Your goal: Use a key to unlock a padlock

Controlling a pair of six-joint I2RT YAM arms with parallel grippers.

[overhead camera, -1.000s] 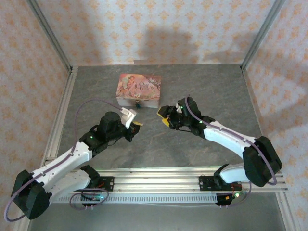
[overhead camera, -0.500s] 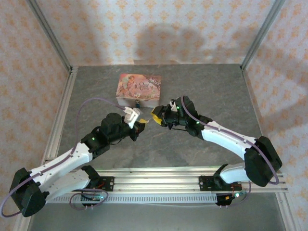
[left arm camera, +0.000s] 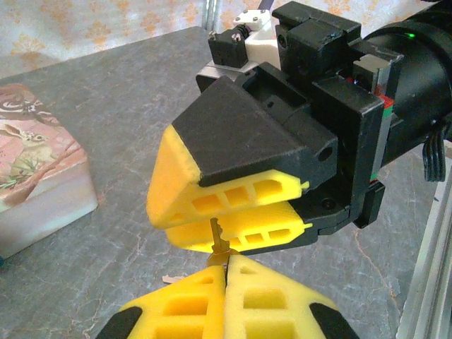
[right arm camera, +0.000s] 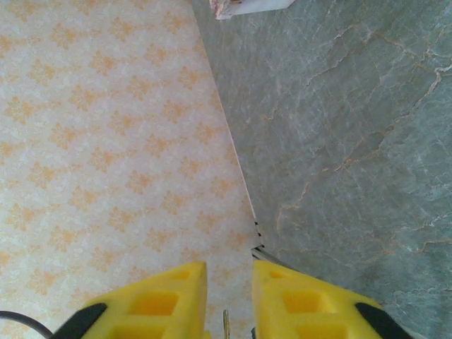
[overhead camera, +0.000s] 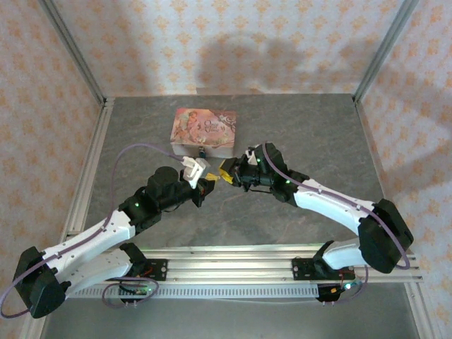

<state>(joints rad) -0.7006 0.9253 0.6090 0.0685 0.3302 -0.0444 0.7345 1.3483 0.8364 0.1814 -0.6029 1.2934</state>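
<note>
My left gripper (overhead camera: 210,179) (left arm camera: 226,272) is shut on the bow of the key (left arm camera: 219,239), a thin pale metal sliver whose toothed blade sticks out from the pads. My right gripper (overhead camera: 225,174) (left arm camera: 161,224) meets it head on, and the blade reaches into the narrow slot between its yellow fingers. In the right wrist view my right gripper (right arm camera: 229,282) still has a gap between its pads, and the tip of the key (right arm camera: 225,325) stands free in that gap. The padlock (overhead camera: 203,151), tiny and dark, hangs at the front of the pink box (overhead camera: 205,128).
The pink picture-printed box (left arm camera: 35,169) stands on the grey marbled table (overhead camera: 296,134), just behind the two grippers. Patterned walls close in the back and both sides. A metal rail (overhead camera: 233,258) runs along the near edge.
Both grippers have moved toward each other and now meet in front of the box. The right jaws have narrowed around the key's blade. The left gripper has stayed shut on the key.
</note>
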